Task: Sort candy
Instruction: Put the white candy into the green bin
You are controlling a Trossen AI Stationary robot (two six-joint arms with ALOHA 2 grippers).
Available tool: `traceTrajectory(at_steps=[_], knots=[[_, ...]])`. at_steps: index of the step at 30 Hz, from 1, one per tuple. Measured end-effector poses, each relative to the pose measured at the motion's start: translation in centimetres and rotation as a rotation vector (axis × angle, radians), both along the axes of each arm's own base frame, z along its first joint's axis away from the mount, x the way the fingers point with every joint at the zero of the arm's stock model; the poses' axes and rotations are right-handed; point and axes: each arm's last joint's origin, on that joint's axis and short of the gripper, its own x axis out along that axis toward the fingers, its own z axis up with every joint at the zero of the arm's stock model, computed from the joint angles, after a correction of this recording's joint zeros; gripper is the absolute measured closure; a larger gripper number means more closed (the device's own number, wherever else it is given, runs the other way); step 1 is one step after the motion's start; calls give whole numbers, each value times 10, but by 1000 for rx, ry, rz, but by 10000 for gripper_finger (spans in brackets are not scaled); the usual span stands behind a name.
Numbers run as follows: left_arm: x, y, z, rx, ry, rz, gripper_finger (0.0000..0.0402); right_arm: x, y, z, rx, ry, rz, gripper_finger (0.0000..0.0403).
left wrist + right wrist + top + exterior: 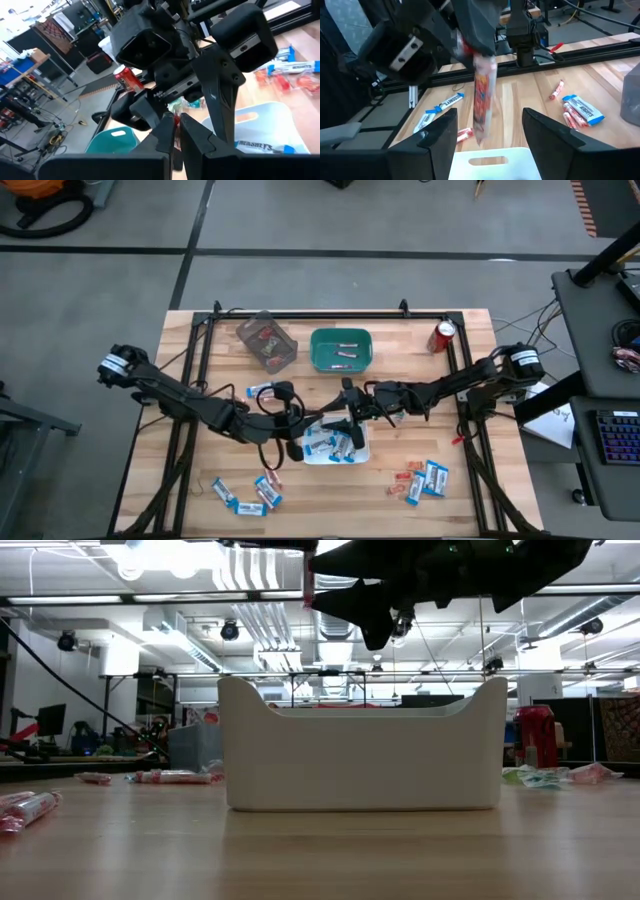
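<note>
Nearest us in the right wrist view, the right gripper (490, 127) stands released, its two dark fingers (440, 135) wide apart on either side of a slim pinkish-white wrapped candy stick (484, 100), not touching it. The stick hangs upright from the left gripper (175, 132), which is clenched on its upper end. Directly below sits the white plastic handled tray (360, 770) at the table's centre, holding blue-and-white rectangular candy packets (340, 445); their dark print is too blurred for us to read. In the high view, loose candy lies at 7 o'clock (255, 495) and at 5 o'clock (425, 478). Farther off, a green plastic tray (316, 350) at 12 o'clock holds sticks, a clear container (267, 340) at 11 o'clock holds red pieces, and a red soda can (443, 335) stands at 1 o'clock.
</note>
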Motion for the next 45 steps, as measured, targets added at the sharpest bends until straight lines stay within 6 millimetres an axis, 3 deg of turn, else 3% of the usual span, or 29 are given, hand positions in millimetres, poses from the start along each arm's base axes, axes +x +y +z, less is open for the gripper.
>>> traceTrajectory(at_steps=[8,19,28,35,39,45], knots=[[6,-2,-6,18,-1,-4,400,0,0,0,-5,3,0,205],[6,-2,-7,5,-4,0,393,0,0,0,-14,4,3,373],[6,-1,-5,-32,-20,9,358,0,0,0,-16,5,0,359],[-7,4,12,-78,-51,30,320,-1,-10,2,-18,7,-31,370],[-23,11,23,-135,-37,64,316,-2,-29,2,-26,47,-112,371],[-46,21,30,-268,3,130,316,-11,-75,-10,-112,230,-455,372]])
